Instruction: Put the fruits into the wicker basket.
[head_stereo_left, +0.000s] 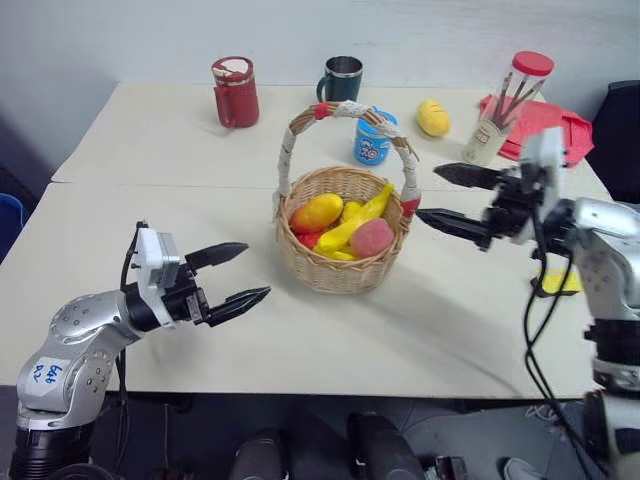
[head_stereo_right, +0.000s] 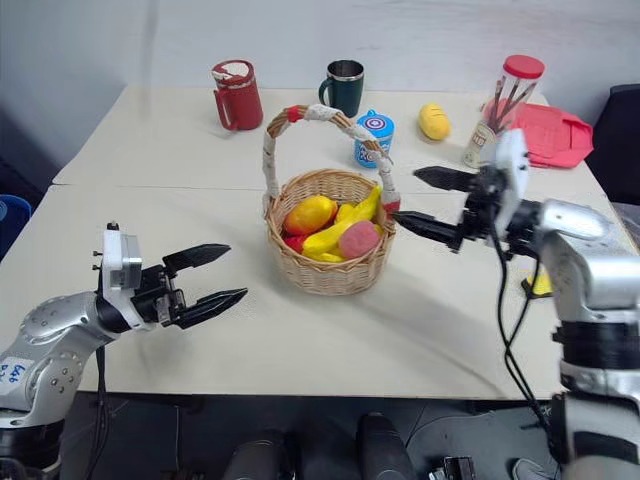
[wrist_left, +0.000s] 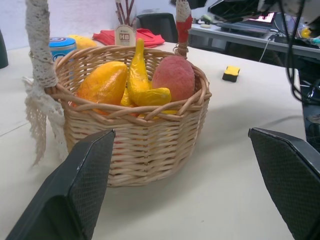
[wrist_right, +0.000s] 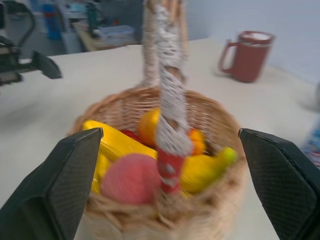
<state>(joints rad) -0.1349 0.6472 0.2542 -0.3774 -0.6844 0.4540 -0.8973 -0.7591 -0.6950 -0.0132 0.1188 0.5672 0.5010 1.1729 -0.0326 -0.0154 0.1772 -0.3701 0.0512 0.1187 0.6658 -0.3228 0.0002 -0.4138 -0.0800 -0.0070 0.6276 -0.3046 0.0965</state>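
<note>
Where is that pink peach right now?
In the head views, the peach lies inside the wicker basket at mid-table, on its right side, beside the banana.

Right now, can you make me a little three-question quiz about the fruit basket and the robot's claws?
1. True or false: the curved yellow banana lies inside the round tan wicker basket.
2. Which fruit sits on the table outside the basket? A) the round pink-red peach B) the small yellow fruit near the blue mug C) the red-orange-yellow mango
3. Fill in: both the left claw and the right claw are ____, and hold nothing.

Key: 1 true; 2 B; 3 open.
</note>
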